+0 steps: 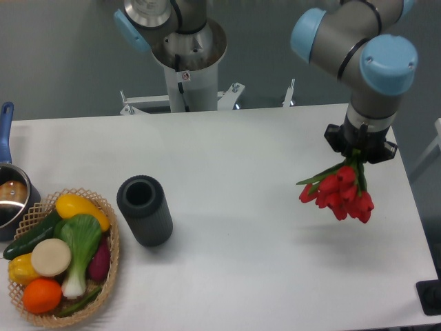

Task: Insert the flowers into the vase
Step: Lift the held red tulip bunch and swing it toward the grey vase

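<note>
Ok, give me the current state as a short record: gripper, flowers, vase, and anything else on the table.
gripper: shut on the flowers, above the table's right side
flowers: red tulips, hanging heads-down, off the table
vase: dark grey, ribbed, upright, mouth empty, left of centre
gap: flowers well right of the vase, not yet inserted
basket: wicker, holds vegetables, left of the vase
pot: blue handle, far left edge

A white counter (pixel 241 172) fills most of the view under even, soft light. Beyond its far edge stands a plain grey-blue wall (pixel 62 62).
</note>
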Motion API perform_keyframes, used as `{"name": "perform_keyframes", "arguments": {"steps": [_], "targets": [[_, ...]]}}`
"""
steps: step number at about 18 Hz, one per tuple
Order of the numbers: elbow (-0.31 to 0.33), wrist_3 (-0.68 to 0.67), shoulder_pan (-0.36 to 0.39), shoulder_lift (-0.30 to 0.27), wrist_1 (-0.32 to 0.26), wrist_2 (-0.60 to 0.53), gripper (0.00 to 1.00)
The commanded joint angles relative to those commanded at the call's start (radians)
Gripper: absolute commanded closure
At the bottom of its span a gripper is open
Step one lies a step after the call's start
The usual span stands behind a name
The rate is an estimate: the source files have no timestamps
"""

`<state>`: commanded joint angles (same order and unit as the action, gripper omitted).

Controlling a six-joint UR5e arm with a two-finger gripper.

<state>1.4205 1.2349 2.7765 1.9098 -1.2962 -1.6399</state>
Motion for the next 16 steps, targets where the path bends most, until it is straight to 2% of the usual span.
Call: {"name": "perform_keyframes", "arguments": {"steps": [6,10,12,16], "targets": [[0.0,-0.009,0.009,-0.035,0.0,0.097,1.0],[0.002,-0.035,0.015,-0.044,0.012,0.262,1.0],[0.009,-0.066,0.012,-0.048,0.069,0.36,1.0],[0.014,-0.234,-0.006,-0.048,0.202,0.524,1.0]]}}
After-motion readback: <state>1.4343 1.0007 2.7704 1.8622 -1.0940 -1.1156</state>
